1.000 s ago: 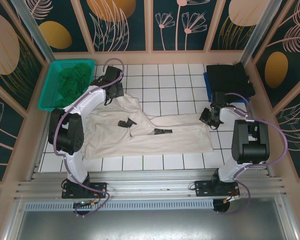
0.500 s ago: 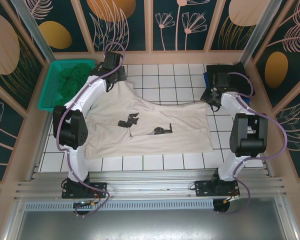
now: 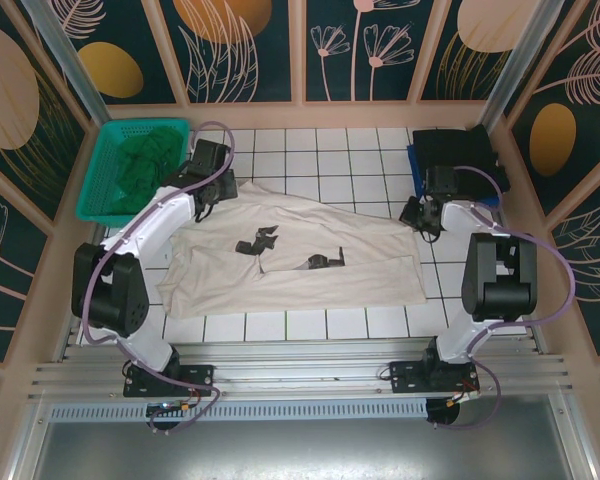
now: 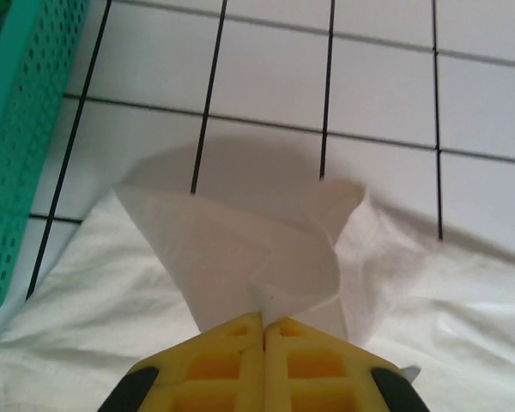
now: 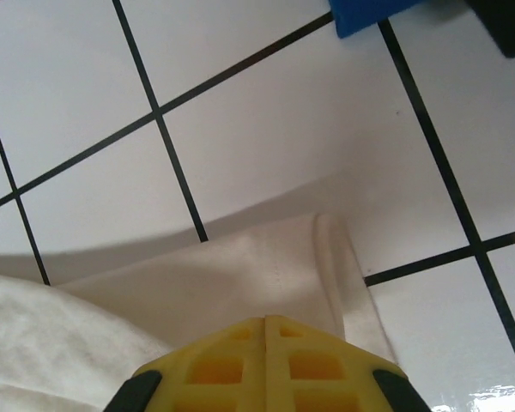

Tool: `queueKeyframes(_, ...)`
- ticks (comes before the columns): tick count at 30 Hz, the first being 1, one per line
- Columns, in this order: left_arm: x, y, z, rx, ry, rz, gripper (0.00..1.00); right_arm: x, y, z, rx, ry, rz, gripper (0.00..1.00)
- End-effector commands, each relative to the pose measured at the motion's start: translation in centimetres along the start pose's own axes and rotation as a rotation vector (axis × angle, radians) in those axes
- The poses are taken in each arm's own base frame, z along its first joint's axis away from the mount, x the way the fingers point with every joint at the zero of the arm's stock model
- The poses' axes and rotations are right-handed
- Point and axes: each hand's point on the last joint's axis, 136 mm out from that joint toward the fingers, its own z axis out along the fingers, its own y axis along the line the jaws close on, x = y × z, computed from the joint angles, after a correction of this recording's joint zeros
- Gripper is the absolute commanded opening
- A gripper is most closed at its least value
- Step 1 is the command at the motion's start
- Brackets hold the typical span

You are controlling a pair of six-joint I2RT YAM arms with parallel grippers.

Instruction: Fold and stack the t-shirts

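1. The cream-white t-shirt (image 3: pixel 310 270) lies spread across the tiled worktop (image 3: pixel 320 150). Its near hem rests flat, and a few dark print marks show on its middle.
2. At the shirt's far-left corner, the left end effector (image 4: pixel 263 319) is clamped narrow on a pinch of cloth. In the left wrist view the fabric rises from it in a creased, tented cone.
3. At the shirt's far-right corner, the right end effector (image 5: pixel 266 321) is likewise closed on the cloth, here on a flat, hemmed edge.
4. The shirt looks thin, light and limp. It will likely sag between the two holds, drag on the tiles and wrinkle rather than slide as a sheet. Corners and stitched hems, where the cloth is doubled, seem the best places to grip, with both holds kept level so the fold lands square.
5. Beyond the shirt's far-right corner, the black t-shirt (image 3: pixel 458 155) sits folded on a blue mat (image 3: pixel 415 168).
6. Beyond the shirt's far-left corner, the dark green t-shirt (image 3: pixel 140 168) lies crumpled in the teal basket (image 3: pixel 92 195).
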Motion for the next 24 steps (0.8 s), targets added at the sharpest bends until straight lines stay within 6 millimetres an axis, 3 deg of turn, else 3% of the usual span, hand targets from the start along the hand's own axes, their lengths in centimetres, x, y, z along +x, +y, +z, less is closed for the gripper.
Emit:
queueKeyframes(1,-3.8,-2.0,1.9,0.034,-0.054,-0.025,0.00,-3.9,1.8,-1.0,-0.064,-0.095,0.003,0.00)
queueKeyframes(4,-6.5,-3.6,3.4,0.037,-0.061,-0.002,0.00,-6.7,2.8,-0.9,-0.079,-0.134,-0.006,0.00)
queueKeyframes(7,-7.3,-3.5,3.3,0.007,-0.053,0.013,0.00,-8.0,3.0,-0.7,-0.066,-0.131,-0.015,0.00)
queueKeyframes(12,-3.8,0.2,-0.1,-0.065,-0.068,0.006,0.00,-6.4,2.0,-1.3,-0.048,-0.126,-0.017,0.00)
queueKeyframes(14,-2.1,2.2,-2.2,-0.096,-0.095,-0.012,0.00,-5.3,1.1,-1.5,-0.045,-0.122,-0.005,0.00)
queueKeyframes(17,-0.4,4.4,-3.7,-0.141,-0.114,-0.031,0.00,-4.7,-0.5,-1.8,-0.041,-0.131,0.028,0.00)
queueKeyframes(20,-2.5,5.0,-3.7,-0.167,-0.162,-0.036,0.00,-6.1,-0.9,-1.7,-0.072,-0.148,0.059,0.00)
queueKeyframes(24,-7.3,1.8,-1.9,-0.102,-0.199,-0.015,0.00,-8.8,0.7,-1.0,-0.116,-0.164,0.055,0.00)
